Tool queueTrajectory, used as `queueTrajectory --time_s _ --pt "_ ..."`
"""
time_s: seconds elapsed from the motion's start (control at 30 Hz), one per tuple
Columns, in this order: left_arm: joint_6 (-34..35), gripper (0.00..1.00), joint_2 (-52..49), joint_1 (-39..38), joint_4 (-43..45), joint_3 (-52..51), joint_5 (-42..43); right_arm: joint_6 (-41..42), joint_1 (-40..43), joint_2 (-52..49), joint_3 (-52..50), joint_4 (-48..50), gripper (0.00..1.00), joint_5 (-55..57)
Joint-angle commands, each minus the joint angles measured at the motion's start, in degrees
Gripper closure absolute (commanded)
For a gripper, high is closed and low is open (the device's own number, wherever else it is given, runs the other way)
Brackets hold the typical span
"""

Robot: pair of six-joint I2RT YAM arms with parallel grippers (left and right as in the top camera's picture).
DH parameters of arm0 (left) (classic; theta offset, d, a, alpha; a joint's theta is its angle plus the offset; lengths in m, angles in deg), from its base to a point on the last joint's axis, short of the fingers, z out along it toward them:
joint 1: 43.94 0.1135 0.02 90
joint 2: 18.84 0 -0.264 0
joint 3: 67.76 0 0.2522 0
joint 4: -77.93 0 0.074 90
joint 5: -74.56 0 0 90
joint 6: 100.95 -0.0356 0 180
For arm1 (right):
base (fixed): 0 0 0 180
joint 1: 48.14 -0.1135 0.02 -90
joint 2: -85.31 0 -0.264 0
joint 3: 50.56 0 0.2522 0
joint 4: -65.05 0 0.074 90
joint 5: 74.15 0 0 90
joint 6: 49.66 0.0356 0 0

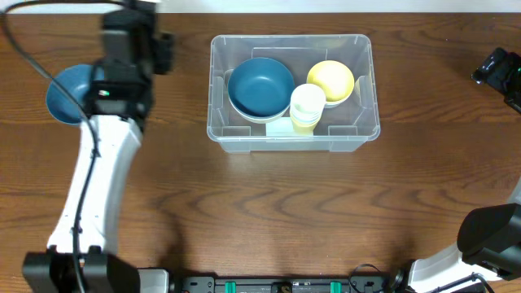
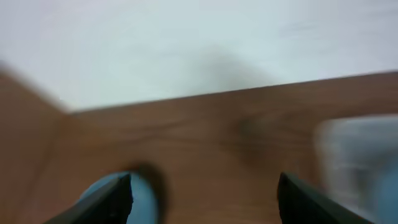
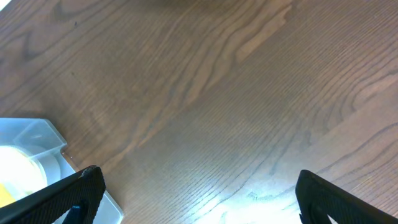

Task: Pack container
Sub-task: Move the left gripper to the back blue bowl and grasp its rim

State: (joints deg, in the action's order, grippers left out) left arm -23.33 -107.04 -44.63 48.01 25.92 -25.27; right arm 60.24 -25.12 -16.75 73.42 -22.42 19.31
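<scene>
The clear container stands at the back middle of the table. It holds a dark blue bowl, a yellow bowl and a stack of pale cups. Another blue bowl sits on the table at the far left, partly under my left arm. My left gripper is open and empty above the table near the back edge. That bowl is beside its left finger, and the view is blurred. My right gripper is open and empty over bare wood, with the container's corner to its left.
The wooden table's back edge meets a white surface just past my left gripper. My right arm's wrist is at the far right edge. The arm bases stand at the front.
</scene>
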Motion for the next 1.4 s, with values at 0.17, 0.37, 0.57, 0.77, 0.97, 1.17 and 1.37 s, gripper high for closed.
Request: queueTrajectory --time_s 0.17,0.37,0.57,0.77,0.97,1.17,1.37 --pt "2.23 0.25 -10.19 13.0 4.31 0.63 -1.05 -0.24 0.28 0.04 0.72 -0.02 0.01 0.39" --pt "2.19 0.32 -17.79 15.78 9.57 0.63 2.58 -0.22 0.28 0.04 0.72 -0.02 0.01 0.39" --pt "2.19 0.33 -24.41 15.8 11.56 0.63 2.75 -0.24 0.28 0.07 0.72 -0.02 0.01 0.39" --pt "2.19 0.33 -30.23 15.96 11.56 0.63 2.75 -0.24 0.28 0.07 0.72 -0.02 0.01 0.39" --pt "2.21 0.35 -32.06 16.17 11.52 0.57 2.73 -0.22 0.28 0.04 0.72 -0.02 0.01 0.39" --pt "2.23 0.65 -32.09 17.14 9.84 0.46 2.75 -0.24 0.28 0.04 0.72 -0.02 0.01 0.39" --pt "2.23 0.79 -32.09 17.66 8.52 -1.66 2.75 -0.24 0.28 0.07 0.72 -0.02 0.01 0.39"
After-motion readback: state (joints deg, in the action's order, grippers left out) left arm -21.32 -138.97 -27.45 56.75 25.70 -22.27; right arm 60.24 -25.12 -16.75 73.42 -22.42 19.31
